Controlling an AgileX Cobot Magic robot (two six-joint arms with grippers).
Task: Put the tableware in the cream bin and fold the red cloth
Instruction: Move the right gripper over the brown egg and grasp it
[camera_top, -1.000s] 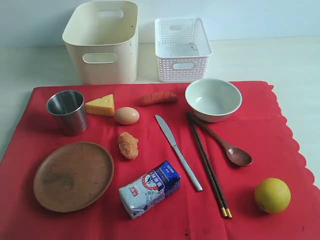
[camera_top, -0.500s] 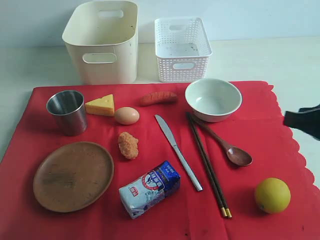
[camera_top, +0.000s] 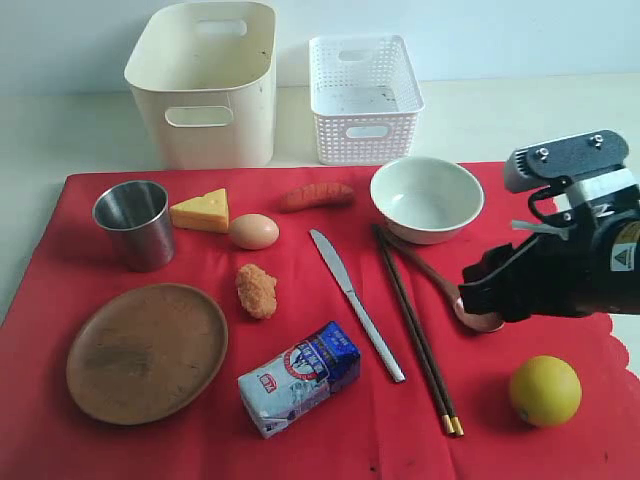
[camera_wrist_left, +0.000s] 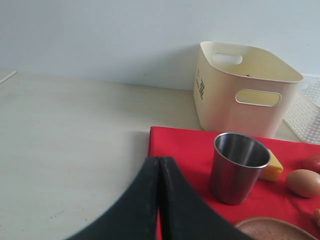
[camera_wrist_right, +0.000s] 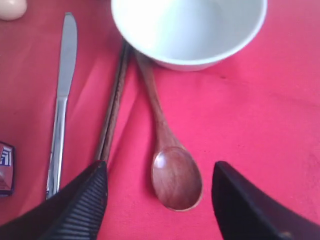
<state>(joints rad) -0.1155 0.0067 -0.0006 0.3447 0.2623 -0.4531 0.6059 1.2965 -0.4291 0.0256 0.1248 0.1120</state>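
Observation:
My right gripper (camera_wrist_right: 160, 169) hangs open over the dark wooden spoon (camera_wrist_right: 172, 175), one finger on either side of its bowl, not touching it. In the exterior view that gripper (camera_top: 482, 296) covers the spoon's bowl end. The chopsticks (camera_top: 415, 330) and silver knife (camera_top: 355, 303) lie just left of it, the pale bowl (camera_top: 426, 198) behind. A steel cup (camera_top: 135, 222) and the wooden plate (camera_top: 147, 352) sit at the left of the red cloth (camera_top: 300, 445). The cream bin (camera_top: 205, 85) stands behind the cloth. My left gripper (camera_wrist_left: 159, 161) is shut and empty, near the cup (camera_wrist_left: 236, 167).
A white lattice basket (camera_top: 365, 100) stands next to the cream bin. Cheese (camera_top: 202, 211), egg (camera_top: 253, 231), sausage (camera_top: 316, 196), nugget (camera_top: 257, 290), a milk packet (camera_top: 298, 377) and a lemon (camera_top: 544, 391) lie on the cloth among the tableware.
The right arm has come in from the right edge and now hangs over the spoon's bowl end. Nothing on the cloth has moved.

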